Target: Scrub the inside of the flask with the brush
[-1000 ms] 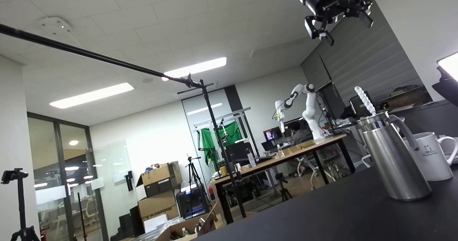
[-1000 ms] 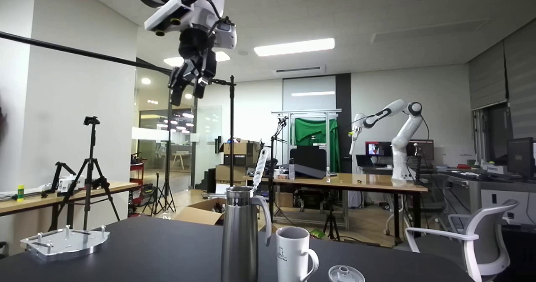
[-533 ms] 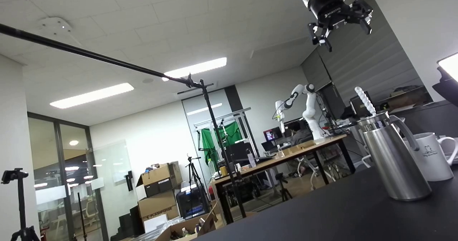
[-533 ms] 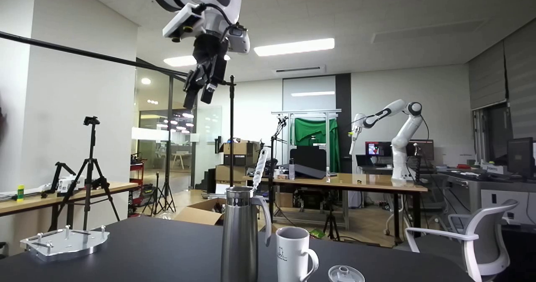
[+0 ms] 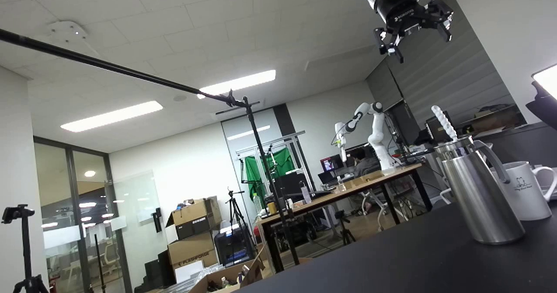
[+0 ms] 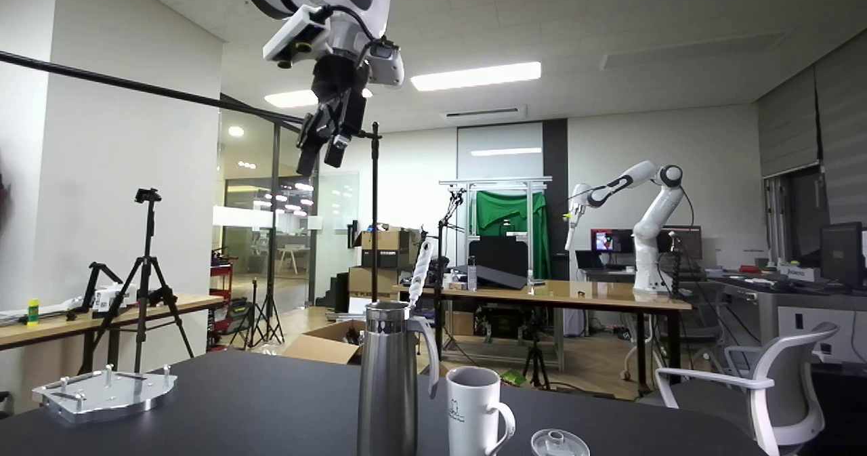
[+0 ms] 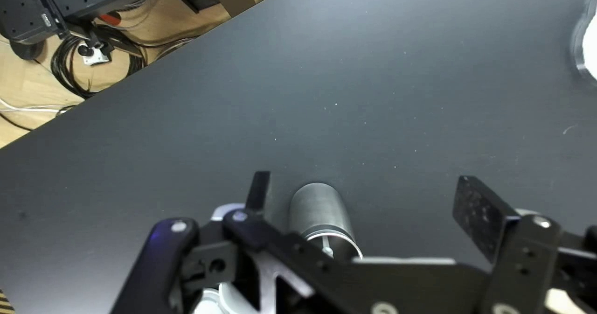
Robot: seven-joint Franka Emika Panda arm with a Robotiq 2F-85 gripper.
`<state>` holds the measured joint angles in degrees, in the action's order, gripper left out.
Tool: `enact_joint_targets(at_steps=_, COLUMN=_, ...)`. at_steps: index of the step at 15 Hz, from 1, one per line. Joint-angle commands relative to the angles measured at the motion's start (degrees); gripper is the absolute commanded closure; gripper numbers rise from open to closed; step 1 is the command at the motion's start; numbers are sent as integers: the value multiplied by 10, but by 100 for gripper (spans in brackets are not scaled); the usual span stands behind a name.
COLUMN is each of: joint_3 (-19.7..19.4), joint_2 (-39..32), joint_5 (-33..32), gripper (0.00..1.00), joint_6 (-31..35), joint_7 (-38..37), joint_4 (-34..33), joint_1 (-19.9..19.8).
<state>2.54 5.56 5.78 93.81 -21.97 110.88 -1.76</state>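
brush (image 6: pixel 420 273) leans in flask (image 6: pixel 387 388) w/ gripper (image 5: pixel 424 49) spread abv.

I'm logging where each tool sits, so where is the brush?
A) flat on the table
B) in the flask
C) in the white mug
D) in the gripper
B, since the brush sticks up out of the flask in an exterior view.

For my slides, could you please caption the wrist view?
Open gripper with the steel flask below, brush partly visible inside it.
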Motion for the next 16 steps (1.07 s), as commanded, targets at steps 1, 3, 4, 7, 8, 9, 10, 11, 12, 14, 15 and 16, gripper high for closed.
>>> enact_joint_targets(at_steps=1, joint_3=-5, joint_2=0, joint_5=0, gripper=0, joint_6=-1, joint_7=0, joint_4=-1, joint_1=5)
enact_joint_targets(at_steps=3, joint_3=-7, joint_2=-17, joint_5=-5, gripper=0, joint_6=0, joint_7=-78, joint_4=-16, joint_1=-1)
enact_joint_targets(at_steps=4, joint_3=-9, joint_2=-25, joint_5=-2, gripper=0, joint_6=-2, joint_7=-96, joint_4=-23, joint_1=-3)
enact_joint_targets(at_steps=7, joint_3=-17, joint_2=-68, joint_5=3, gripper=0, joint_6=23, joint_7=-161, joint_4=-54, joint_1=-6)
enact_joint_targets(at_steps=8, joint_3=-20, joint_2=-84, joint_5=6, gripper=0, joint_6=29, joint_7=-183, joint_4=-67, joint_1=-6)
enact_joint_targets(at_steps=9, joint_3=-25, joint_2=-106, joint_5=8, gripper=0, joint_6=39, joint_7=-203, joint_4=-86, joint_1=-6)
enact_joint_targets(at_steps=10, joint_3=-30, joint_2=-125, joint_5=9, gripper=0, joint_6=48, joint_7=-224, joint_4=-103, joint_1=-5)
enact_joint_targets(at_steps=11, joint_3=-35, joint_2=-148, joint_5=11, gripper=0, joint_6=56, joint_7=-244, joint_4=-126, joint_1=-4)
enact_joint_targets(at_steps=12, joint_3=-40, joint_2=-173, joint_5=8, gripper=0, joint_6=62, joint_7=-266, joint_4=-151, joint_1=-3)
enact_joint_targets(at_steps=14, joint_3=-49, joint_2=-218, joint_5=5, gripper=0, joint_6=68, joint_7=-312, joint_4=-201, joint_1=1)
enact_joint_targets(at_steps=15, joint_3=-54, joint_2=-239, joint_5=4, gripper=0, joint_6=67, joint_7=-336, joint_4=-226, joint_1=4)
enact_joint_targets(at_steps=16, joint_3=-59, joint_2=-260, joint_5=0, gripper=0, joint_6=66, joint_7=-360, joint_4=-252, joint_1=6)
